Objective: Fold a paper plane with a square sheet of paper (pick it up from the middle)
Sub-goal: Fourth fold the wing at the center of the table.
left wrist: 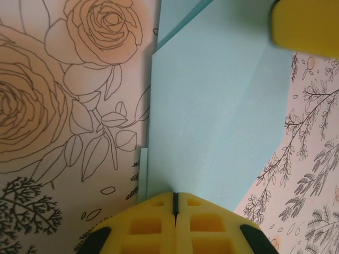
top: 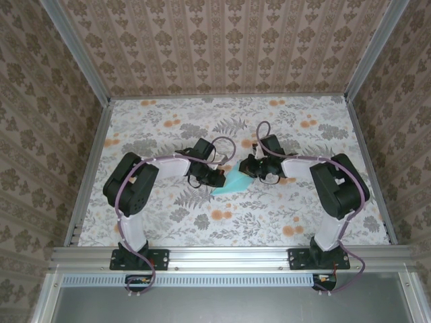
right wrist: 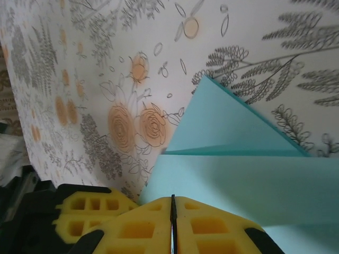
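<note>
The turquoise-blue sheet of paper [top: 231, 182] lies partly folded into a pointed shape on the floral table, between the two grippers. My left gripper [top: 214, 177] is shut, its yellow fingertips [left wrist: 174, 200] down on the paper's [left wrist: 217, 116] near edge, with nothing showing between the jaws. My right gripper [top: 249, 168] is also shut, its tips [right wrist: 172, 203] against the lower layer of the paper [right wrist: 249, 182]. A folded flap [right wrist: 228, 124] stands up behind that layer, ending in a point. The right gripper's finger [left wrist: 307, 24] shows at the paper's far corner.
The floral tablecloth [top: 269, 215] spreads around the paper. Metal frame rails [top: 87, 168] and patterned walls close in the left, right and back sides. The left gripper's yellow finger [right wrist: 87, 209] sits close beside the right gripper's tips.
</note>
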`<control>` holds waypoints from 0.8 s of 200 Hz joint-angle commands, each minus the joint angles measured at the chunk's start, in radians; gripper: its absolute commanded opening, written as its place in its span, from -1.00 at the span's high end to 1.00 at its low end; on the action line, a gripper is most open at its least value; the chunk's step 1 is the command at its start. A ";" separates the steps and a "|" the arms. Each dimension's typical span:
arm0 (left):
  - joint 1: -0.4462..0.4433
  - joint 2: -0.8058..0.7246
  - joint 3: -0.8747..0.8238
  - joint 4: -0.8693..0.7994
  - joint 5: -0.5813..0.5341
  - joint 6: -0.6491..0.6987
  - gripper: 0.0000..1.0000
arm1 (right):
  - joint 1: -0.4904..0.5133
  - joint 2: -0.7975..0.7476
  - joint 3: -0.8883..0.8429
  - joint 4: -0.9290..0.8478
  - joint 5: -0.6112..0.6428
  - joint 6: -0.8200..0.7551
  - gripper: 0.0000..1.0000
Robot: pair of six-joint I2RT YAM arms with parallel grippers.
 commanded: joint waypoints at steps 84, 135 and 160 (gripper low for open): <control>-0.011 -0.128 -0.045 0.109 -0.037 -0.287 0.70 | 0.013 0.097 0.012 -0.061 0.104 0.054 0.80; -0.096 -0.221 -0.181 0.314 -0.157 -0.593 0.54 | 0.012 0.124 0.014 -0.094 0.144 0.086 0.81; -0.092 -0.217 -0.235 0.361 -0.172 -0.655 0.55 | 0.011 0.146 0.023 -0.114 0.151 0.091 0.81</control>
